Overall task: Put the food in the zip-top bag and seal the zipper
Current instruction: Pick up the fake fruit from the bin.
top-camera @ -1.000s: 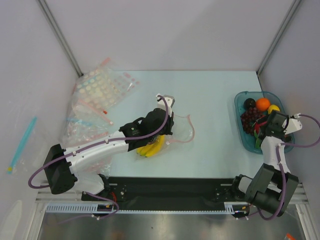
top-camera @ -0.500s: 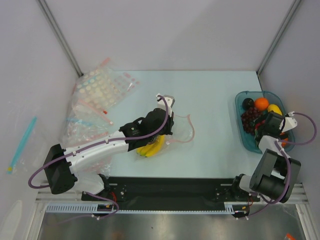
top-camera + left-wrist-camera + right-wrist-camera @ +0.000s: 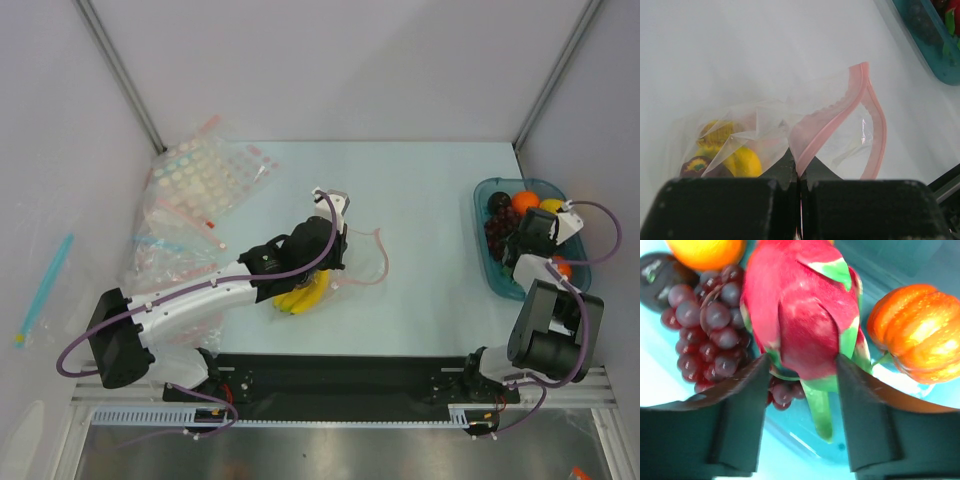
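Note:
The clear zip-top bag (image 3: 366, 262) lies mid-table with its pink zipper strip (image 3: 840, 107) curled open. My left gripper (image 3: 336, 246) is shut on the near end of that strip (image 3: 801, 172). A yellow banana bunch (image 3: 304, 293) and a dark purple fruit (image 3: 695, 165) sit inside the bag. My right gripper (image 3: 522, 242) is down in the teal tray (image 3: 497, 276). Its jaws stand wide, one on each side of the pink dragon fruit (image 3: 805, 315), at the fruit's lower flanks. The dragon fruit rests on purple grapes (image 3: 710, 325).
The tray also holds an orange round fruit (image 3: 525, 204), a dark fruit (image 3: 497, 205), a yellow fruit (image 3: 549, 206) and a small orange pumpkin (image 3: 915, 340). A pile of spare clear bags (image 3: 195, 195) lies at the back left. A teal stick (image 3: 45, 285) lies beyond the left wall.
My right gripper has moved toward the far end of the tray and now straddles the dragon fruit. The left arm and the bag have not moved.

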`<state>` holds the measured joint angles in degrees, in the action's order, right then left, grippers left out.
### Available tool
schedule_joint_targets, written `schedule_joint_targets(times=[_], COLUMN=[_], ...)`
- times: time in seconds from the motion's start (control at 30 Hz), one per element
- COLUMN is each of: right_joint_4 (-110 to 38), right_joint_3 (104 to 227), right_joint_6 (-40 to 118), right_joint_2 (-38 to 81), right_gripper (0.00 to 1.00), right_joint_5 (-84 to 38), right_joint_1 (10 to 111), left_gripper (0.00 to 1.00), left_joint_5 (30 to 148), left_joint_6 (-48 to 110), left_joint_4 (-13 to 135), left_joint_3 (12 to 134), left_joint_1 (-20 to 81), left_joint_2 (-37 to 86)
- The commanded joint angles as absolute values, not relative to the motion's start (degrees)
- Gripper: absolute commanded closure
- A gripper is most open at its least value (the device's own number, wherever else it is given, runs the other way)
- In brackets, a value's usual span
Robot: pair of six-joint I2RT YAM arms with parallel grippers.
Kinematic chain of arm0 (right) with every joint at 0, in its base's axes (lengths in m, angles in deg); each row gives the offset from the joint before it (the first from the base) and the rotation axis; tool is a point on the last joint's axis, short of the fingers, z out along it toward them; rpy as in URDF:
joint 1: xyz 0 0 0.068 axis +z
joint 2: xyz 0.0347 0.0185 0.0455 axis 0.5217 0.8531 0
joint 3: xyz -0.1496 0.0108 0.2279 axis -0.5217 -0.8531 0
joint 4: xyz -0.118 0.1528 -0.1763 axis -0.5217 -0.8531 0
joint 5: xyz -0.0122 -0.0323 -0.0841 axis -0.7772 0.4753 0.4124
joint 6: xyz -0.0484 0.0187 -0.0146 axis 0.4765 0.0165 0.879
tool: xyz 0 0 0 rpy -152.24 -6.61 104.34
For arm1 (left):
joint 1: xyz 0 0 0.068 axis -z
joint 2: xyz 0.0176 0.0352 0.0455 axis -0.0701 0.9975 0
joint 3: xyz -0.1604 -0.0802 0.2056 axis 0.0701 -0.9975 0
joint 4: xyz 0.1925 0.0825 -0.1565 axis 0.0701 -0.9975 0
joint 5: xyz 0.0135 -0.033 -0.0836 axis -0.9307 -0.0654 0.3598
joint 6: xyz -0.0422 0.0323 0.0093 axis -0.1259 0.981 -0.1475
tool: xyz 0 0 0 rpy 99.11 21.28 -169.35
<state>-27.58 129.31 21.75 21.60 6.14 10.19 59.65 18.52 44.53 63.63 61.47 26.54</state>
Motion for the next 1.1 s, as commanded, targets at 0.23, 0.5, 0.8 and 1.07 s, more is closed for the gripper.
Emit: schedule_joint_targets(times=[0.23, 0.5, 0.8, 1.07], right_joint_4=[-31.81, -36.54, -32.42, -34.80], right_joint_3=[132.10, 135.87, 131.14, 130.17], right_joint_6=[25.85, 25.94, 42.70, 40.00], right_joint_2=[12.66, 11.43, 14.67, 17.76], right_gripper=[0.78, 0.60, 0.32, 0.19], right_joint_5=[5.34, 5.33, 6.03, 9.93], right_joint_1=[13.51, 13.87, 20.78, 16.78], left_gripper=[1.00, 1.00, 1.00, 1.00], left_joint_5=[58.67, 58.58, 58.49, 54.54], left_joint_6=[19.48, 19.48, 19.92, 20.98], left_joint_4=[45.63, 45.54, 46.16, 44.66], left_joint_3=[64.85, 64.85, 64.32, 65.20], left_joint_1=[61.23, 61.23, 61.23, 61.15], left_joint_2=[24.88, 24.70, 24.70, 25.58])
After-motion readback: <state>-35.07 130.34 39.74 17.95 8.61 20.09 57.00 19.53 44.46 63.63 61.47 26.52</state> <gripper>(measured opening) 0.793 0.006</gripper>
